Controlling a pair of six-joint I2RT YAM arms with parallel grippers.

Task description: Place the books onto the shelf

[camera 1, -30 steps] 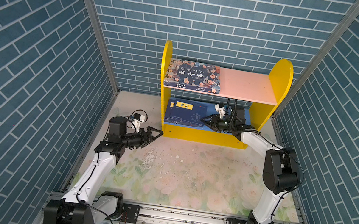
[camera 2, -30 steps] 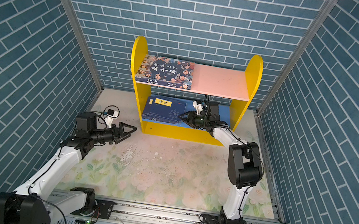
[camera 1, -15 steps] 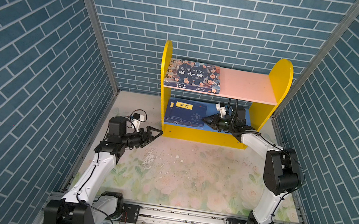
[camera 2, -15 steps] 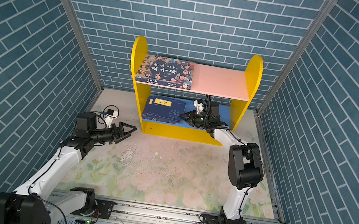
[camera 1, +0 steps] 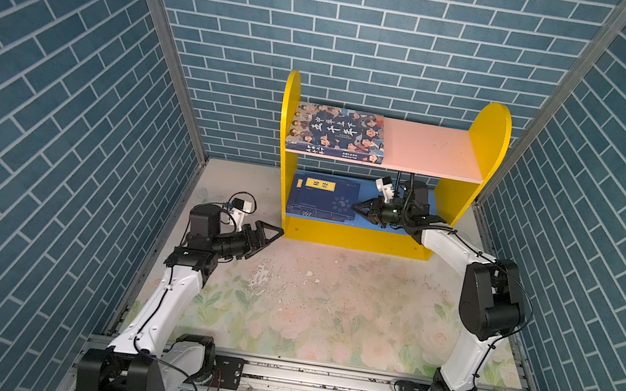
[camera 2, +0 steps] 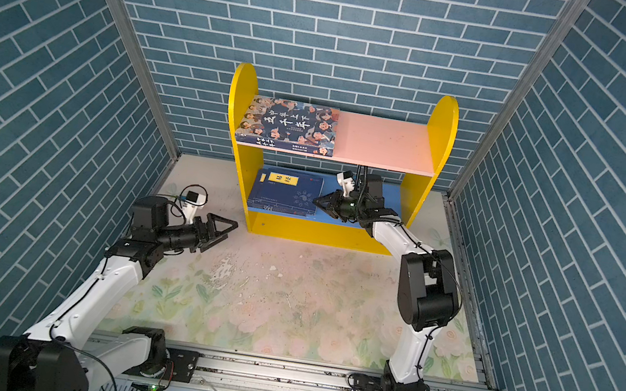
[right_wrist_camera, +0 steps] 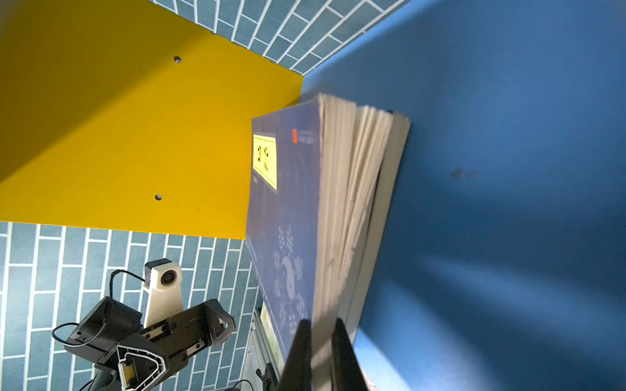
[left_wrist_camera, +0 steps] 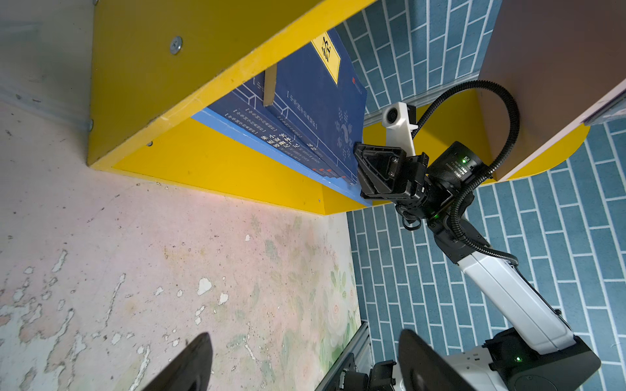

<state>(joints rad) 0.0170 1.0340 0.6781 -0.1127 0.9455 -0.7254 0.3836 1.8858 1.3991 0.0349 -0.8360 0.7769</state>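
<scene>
The shelf (camera 1: 486, 147) (camera 2: 442, 140) stands at the back, with yellow sides. A thick book with cartoon faces (camera 1: 337, 131) (camera 2: 290, 124) lies on the left of its pink upper board (camera 1: 427, 150). A stack of navy books (camera 1: 323, 202) (camera 2: 286, 194) (left_wrist_camera: 315, 111) (right_wrist_camera: 288, 210) lies on the left of the blue lower board (right_wrist_camera: 508, 169). My right gripper (camera 1: 355, 207) (camera 2: 316, 201) (left_wrist_camera: 355, 166) (right_wrist_camera: 321, 338) is inside the lower tier, shut, its tips against the stack's page edge. My left gripper (camera 1: 274, 233) (camera 2: 228, 228) (left_wrist_camera: 305, 359) hangs open and holds nothing, over the floor by the shelf's front left corner.
Blue brick walls (camera 1: 61, 125) close in the left, right and back. The floor is a worn floral mat (camera 1: 327, 312) with flaked patches. A metal rail (camera 1: 317, 378) carrying both arm bases runs along the front. The right half of the pink board is bare.
My right gripper has closed and risen slightly against the navy stack's edge. The left arm has not moved.
</scene>
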